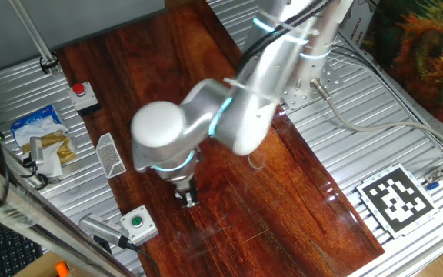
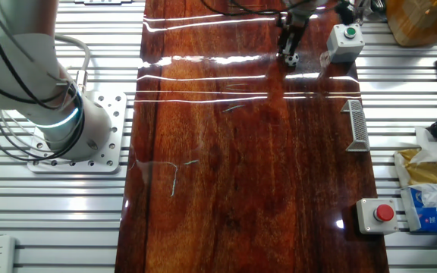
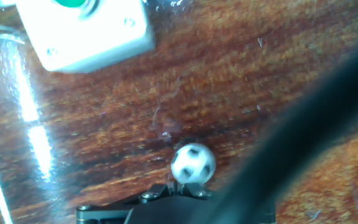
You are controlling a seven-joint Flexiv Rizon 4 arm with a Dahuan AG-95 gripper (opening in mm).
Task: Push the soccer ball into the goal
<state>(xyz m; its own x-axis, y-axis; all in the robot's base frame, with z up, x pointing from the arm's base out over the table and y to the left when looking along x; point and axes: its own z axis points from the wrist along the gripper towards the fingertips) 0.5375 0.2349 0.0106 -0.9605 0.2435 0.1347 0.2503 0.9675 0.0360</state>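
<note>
Tool [image 1: 188, 198] down at counter [image 2: 241, 174] level, soccer ball [image 3: 192, 164] right at its tip.

Ball sitting on the wood just ahead of the tool body in the hand view, touching or nearly so; barely visible in one fixed view, hidden by the fingers, but clearly visible in the other. Tool state: closed and empty, fingers read as a dark narrow pair. Goal [image 2: 356, 126] off to the side of the tool, well apart, standing on the counter edge near the slatted metal; long axis running along that edge, mouth apparently facing the wood. Green button box [image 2: 344, 41] just beside the tool, on the goal's side of the counter. Push likely needs to run diagonally past that box toward the mesh. Surface glossy, hard, flat: ball likely rolls freely, easy overshoot. Open wood between ball and goal.
</note>
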